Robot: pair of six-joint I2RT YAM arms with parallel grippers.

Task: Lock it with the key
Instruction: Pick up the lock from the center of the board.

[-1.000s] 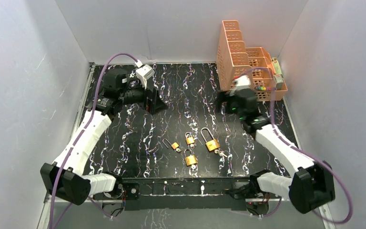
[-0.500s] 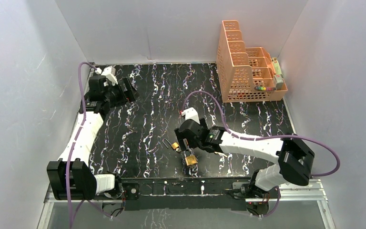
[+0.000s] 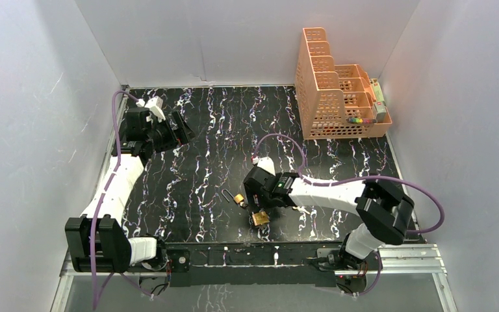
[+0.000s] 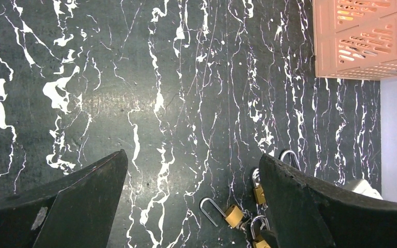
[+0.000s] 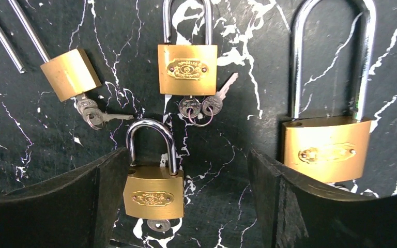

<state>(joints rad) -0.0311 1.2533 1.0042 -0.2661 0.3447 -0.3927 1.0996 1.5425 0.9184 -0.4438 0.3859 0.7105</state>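
Several brass padlocks lie on the black marbled table. In the right wrist view the nearest padlock (image 5: 153, 196) lies between my fingers, with a key (image 5: 158, 225) in its base. The left end of its shackle seems lifted out of its hole. Beyond it lie a padlock (image 5: 187, 62) with keys on a ring (image 5: 199, 106), a small one with its shackle swung open (image 5: 70, 74), and a large one (image 5: 326, 150). My right gripper (image 5: 186, 201) is open just above the nearest padlock (image 3: 260, 219). My left gripper (image 3: 180, 129) is open and empty at the back left.
An orange compartment basket (image 3: 334, 84) stands at the back right, with small items in its low front section. White walls close in the table on three sides. The left wrist view shows the padlocks (image 4: 233, 214) far off and the basket (image 4: 364, 36).
My right arm swung from beside the basket down to the padlocks, then settled a little lower and to the front and right over them. My left arm drew back to the back left corner.
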